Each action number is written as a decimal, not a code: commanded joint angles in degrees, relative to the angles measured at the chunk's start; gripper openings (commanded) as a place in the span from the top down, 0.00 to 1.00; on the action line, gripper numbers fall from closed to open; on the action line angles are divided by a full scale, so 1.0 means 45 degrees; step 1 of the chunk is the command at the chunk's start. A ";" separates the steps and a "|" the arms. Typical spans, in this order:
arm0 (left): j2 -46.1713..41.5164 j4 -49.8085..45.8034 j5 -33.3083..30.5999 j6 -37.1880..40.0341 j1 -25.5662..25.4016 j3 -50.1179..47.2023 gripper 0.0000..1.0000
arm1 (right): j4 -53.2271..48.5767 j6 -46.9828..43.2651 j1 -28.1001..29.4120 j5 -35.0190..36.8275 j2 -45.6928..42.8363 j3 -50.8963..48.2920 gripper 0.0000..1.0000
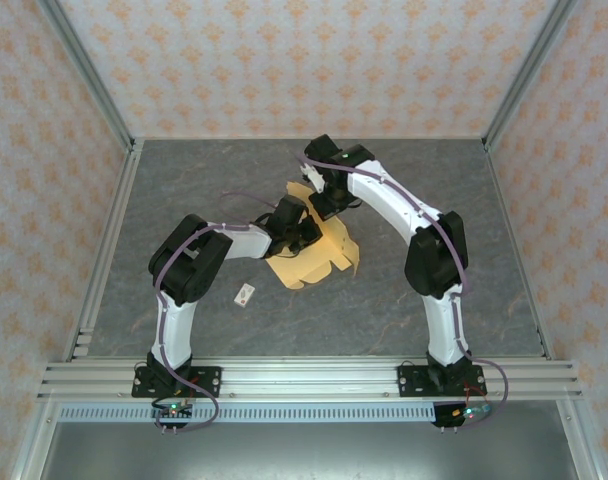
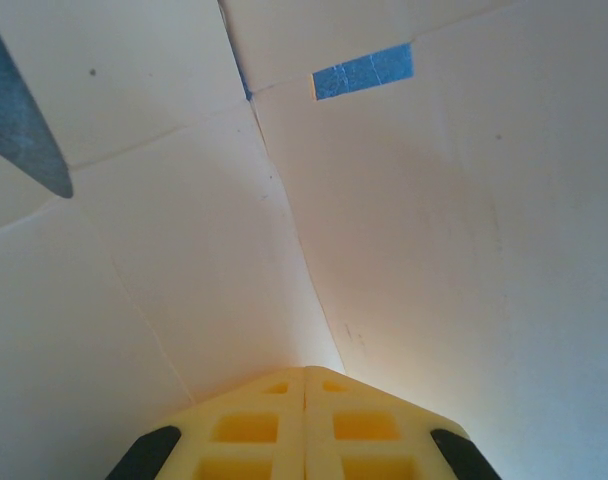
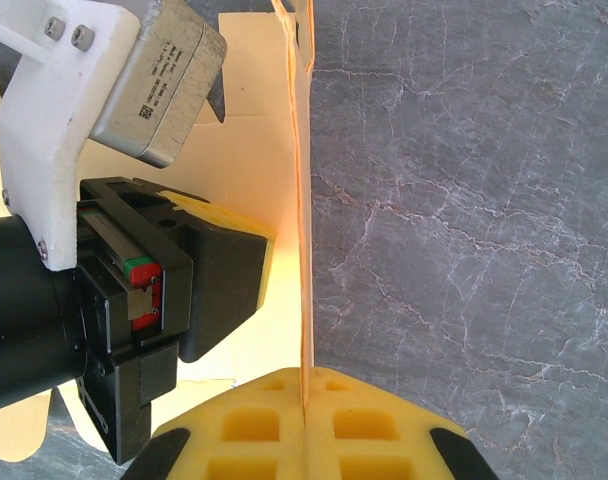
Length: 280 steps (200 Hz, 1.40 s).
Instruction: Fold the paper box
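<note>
Right pincer (image 3: 305, 388) pinches one wall of the light orange-tan thin cardboard paper box (image 3: 252, 150); left pincer (image 2: 304, 388), pressed together, noses inside, and too hard a push could buckle it.

A small white tag (image 1: 246, 294) lies flat on the grey marbled worktop (image 1: 404, 300), towards its near left part. Walls (image 1: 284, 60) with a pale orange floral pattern enclose the worktop, and an aluminium rail (image 1: 304, 378) runs along its near edge.

Closed jaws touch the creased paper box (image 2: 404, 260) (slot (image 2: 364, 72) above).
</note>
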 commanded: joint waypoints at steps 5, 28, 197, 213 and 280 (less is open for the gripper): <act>-0.0330 -0.0808 -0.0271 0.0420 -0.0143 -0.0374 0.91 | 0.0203 0.0128 0.0089 0.0299 0.0160 -0.0321 1.00; -0.0864 -0.0868 -0.0449 0.0571 -0.0089 -0.0598 0.87 | -0.0016 0.0088 0.0038 0.0720 0.0210 -0.0061 1.00; -0.3659 -0.0304 0.0140 0.0882 0.0598 -0.4332 0.89 | -0.1244 -0.1854 -0.0102 0.2515 0.0763 0.1541 1.00; -0.3581 0.0141 0.0068 0.0681 0.0432 -0.4508 0.92 | -0.1105 -0.2355 0.0007 0.3112 0.0767 0.1514 1.00; -0.2924 0.1859 -0.0105 -0.0393 -0.0666 -0.4772 0.95 | 0.0559 -0.5724 0.0090 0.4286 0.0690 0.1087 1.00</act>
